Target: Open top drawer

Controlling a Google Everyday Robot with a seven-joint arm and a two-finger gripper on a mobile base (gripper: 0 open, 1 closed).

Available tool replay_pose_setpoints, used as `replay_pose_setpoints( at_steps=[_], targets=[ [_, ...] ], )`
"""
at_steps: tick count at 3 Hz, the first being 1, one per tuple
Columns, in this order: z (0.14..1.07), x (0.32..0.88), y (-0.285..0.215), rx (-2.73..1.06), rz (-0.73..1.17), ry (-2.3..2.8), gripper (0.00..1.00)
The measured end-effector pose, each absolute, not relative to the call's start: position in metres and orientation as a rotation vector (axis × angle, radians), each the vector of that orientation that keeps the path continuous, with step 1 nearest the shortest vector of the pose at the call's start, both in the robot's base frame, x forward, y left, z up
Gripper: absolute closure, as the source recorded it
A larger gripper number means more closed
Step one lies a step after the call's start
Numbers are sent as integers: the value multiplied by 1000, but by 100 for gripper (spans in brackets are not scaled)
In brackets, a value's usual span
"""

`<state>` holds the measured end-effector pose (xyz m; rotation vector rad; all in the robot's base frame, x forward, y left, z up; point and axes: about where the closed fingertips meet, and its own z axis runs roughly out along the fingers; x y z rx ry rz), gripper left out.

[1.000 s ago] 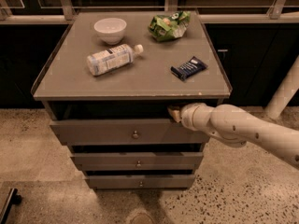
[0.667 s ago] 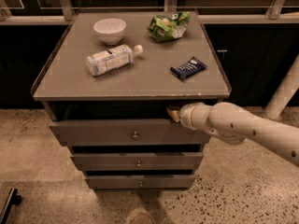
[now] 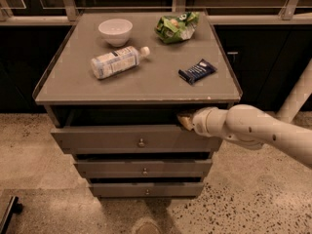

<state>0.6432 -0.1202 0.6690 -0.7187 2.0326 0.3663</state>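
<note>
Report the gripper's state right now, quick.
Gripper: at the upper edge of the top drawer, toward its right end; closed; whether holding cannot be told.

Dim, warm light falls from above onto the tabletop [image 3: 146, 82], which carries a soft sheen and no hard glare. Deep shadow fills the gap under its front edge, where the gripper [image 3: 186, 121] sits at the upper edge of the top drawer [image 3: 97, 140], toward 4 o'clock of centre. The background at 12 o'clock is nearly black.
</note>
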Motion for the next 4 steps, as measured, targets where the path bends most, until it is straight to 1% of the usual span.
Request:
replay_pose_setpoints(
  at_steps=[1, 2, 3, 4],
  targets=[
    [688, 618, -155, -794, 370, 2092, 100],
    [694, 586, -175, -886, 412, 2167, 100],
    [688, 568, -167, -939, 484, 2196, 100],
    [691, 568, -167, -939, 484, 2196, 100]
  ],
)
